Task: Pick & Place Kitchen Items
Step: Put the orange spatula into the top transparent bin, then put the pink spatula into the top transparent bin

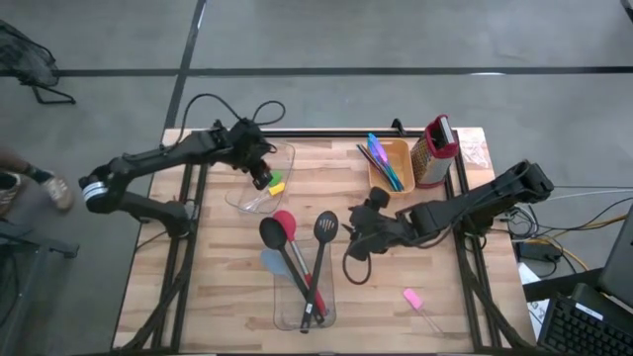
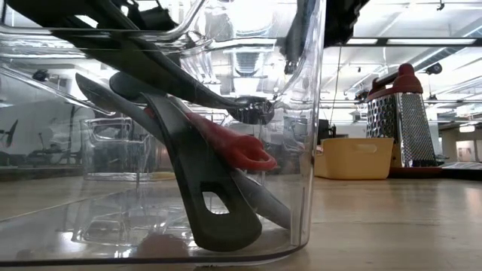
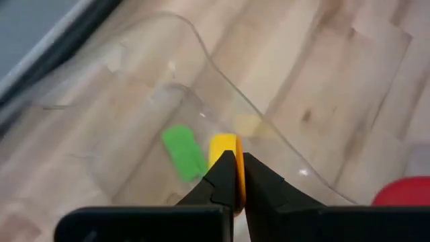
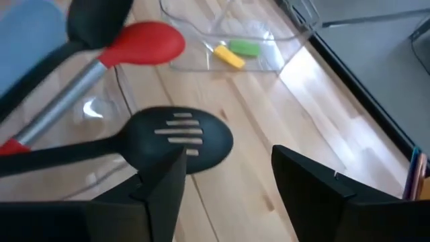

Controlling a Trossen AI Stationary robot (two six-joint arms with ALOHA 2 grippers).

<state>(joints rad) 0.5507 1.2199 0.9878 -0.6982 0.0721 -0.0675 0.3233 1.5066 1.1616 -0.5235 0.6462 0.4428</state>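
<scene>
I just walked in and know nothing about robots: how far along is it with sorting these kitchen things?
Looks done: spoons and a slotted turner lie in the front clear bin; sticks fill the yellow box; green and yellow chunks sit in the far clear bin. In hand: the shut left gripper hovers there; the open right gripper is near the turner. Left: a pink piece on the table.

red spoon [image 1: 284, 223], slotted turner [image 1: 325, 226]: heads out of clear bin | green chunk [image 3: 183, 151], yellow chunk [image 3: 224, 144]: side by side
</scene>
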